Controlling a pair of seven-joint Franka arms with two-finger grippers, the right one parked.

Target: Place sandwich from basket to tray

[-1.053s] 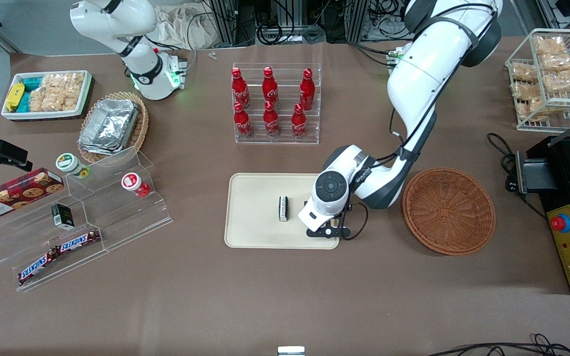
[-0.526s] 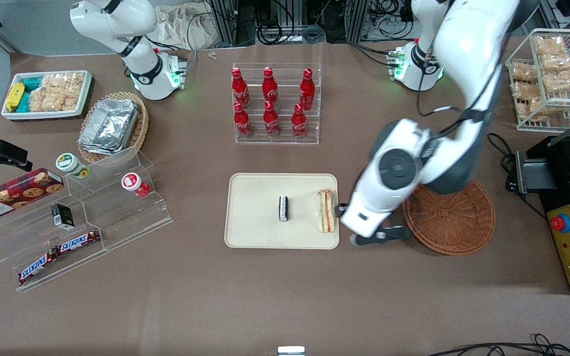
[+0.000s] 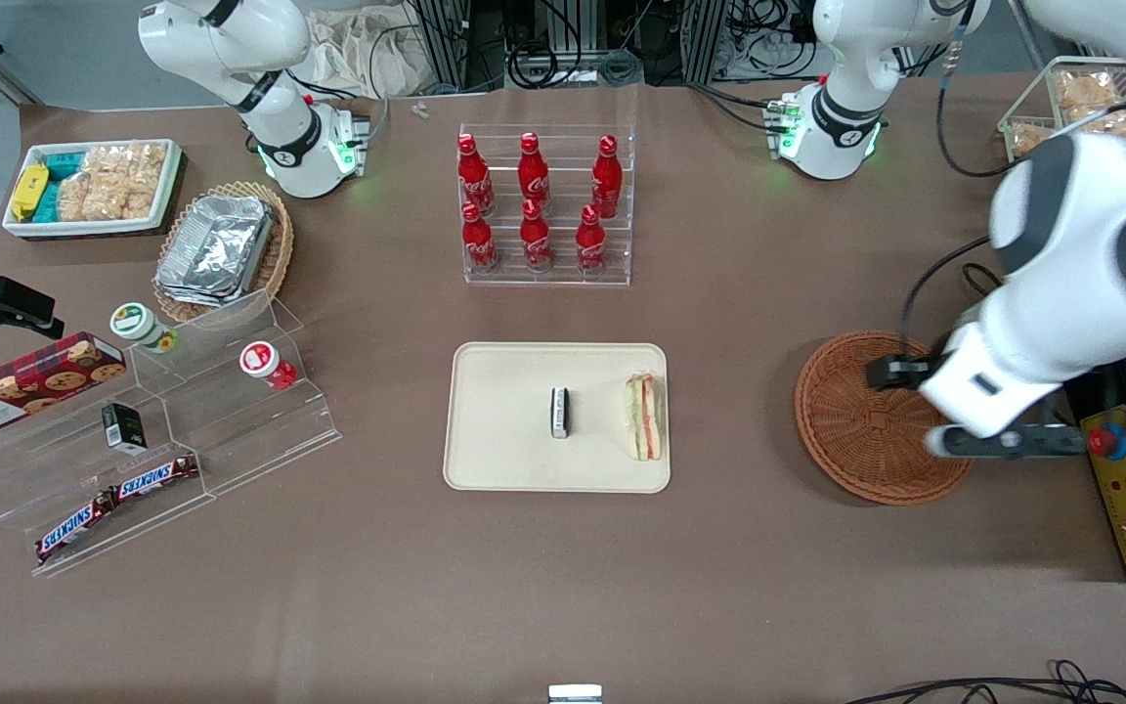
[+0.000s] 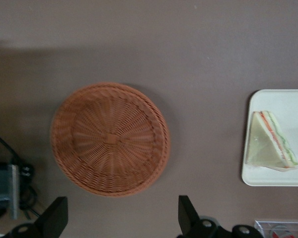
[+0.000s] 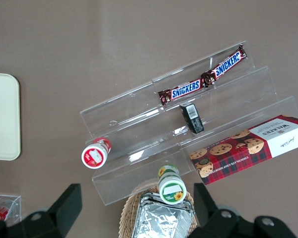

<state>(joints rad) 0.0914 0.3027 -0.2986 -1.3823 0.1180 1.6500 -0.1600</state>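
Sandwich (image 3: 644, 416) was left on the tray (image 3: 504, 460) by its basket-side rim; your gripper (image 4: 121, 218) pulled away above the empty basket (image 3: 866, 440), jaws spread, so placing looked done.

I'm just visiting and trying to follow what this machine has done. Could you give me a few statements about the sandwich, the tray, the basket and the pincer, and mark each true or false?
1. The sandwich lies on the tray. True.
2. The basket holds a second sandwich. False: nothing lies in it.
3. The pincer is clamped on the sandwich. False: it is open, holds nothing and hangs above the basket's edge at the working arm's end of the table.
4. A small dark object stands on the tray beside the sandwich, apart from it. True.
5. The sandwich sits at the tray's middle. False: it sits near the tray edge closest to the basket.
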